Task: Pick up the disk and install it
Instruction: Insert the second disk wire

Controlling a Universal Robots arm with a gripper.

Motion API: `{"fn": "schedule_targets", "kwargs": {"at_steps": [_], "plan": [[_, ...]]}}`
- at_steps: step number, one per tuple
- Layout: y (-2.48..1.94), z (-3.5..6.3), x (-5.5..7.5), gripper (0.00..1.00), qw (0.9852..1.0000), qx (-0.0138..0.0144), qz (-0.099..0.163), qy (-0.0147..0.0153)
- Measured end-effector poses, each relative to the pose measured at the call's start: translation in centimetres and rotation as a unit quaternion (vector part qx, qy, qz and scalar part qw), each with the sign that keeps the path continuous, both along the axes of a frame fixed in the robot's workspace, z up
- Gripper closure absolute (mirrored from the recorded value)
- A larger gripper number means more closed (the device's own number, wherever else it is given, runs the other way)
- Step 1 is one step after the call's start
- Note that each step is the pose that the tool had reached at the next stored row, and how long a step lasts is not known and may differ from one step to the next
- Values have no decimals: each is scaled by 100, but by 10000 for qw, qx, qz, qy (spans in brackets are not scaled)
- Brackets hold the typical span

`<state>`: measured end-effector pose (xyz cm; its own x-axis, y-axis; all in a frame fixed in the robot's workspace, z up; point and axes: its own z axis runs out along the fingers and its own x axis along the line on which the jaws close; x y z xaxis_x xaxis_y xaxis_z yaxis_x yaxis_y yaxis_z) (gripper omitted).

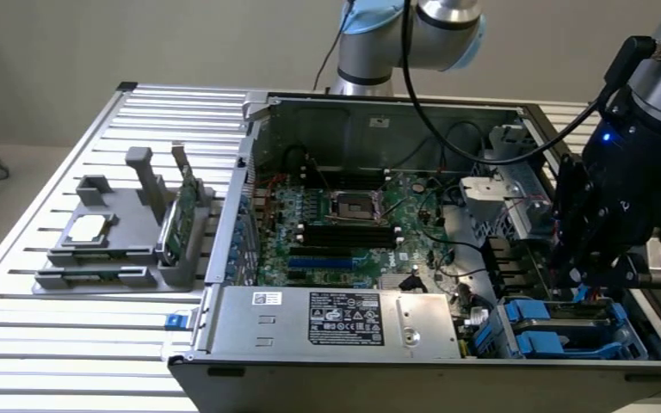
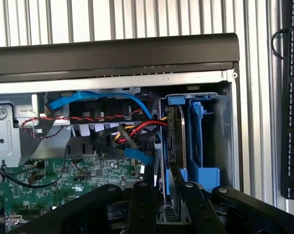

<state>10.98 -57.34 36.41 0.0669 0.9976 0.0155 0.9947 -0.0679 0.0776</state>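
Note:
The disk (image 2: 175, 136) stands on edge in a blue plastic carrier, in the drive bay at the corner of the open computer case (image 1: 250, 146). In the wrist view my gripper (image 2: 167, 195) has its two black fingers (image 2: 141, 195) part shut above and beside the bay, not holding the disk. In the exterior view the gripper (image 1: 589, 288) hangs straight down over the blue bay (image 1: 560, 331) at the exterior view's lower right, and its fingertips are above and behind the blue parts.
Red, yellow and blue cables (image 2: 132, 129) run close beside the bay. The green motherboard (image 1: 342, 224) and the labelled power supply (image 1: 342, 318) fill the rest of the case. A grey fixture (image 1: 124, 232) with a chip and a green card stands on the slatted table at the exterior view's left.

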Motion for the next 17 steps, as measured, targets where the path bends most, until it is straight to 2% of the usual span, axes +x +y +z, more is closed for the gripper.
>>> {"fn": "schedule_targets", "kwargs": {"at_steps": [9, 12, 17], "plan": [[101, 5, 0, 73, 10000, -1, 0, 0], [136, 41, 0, 73, 10000, -2, 0, 0], [154, 113, 0, 73, 10000, -2, 0, 0]]}}
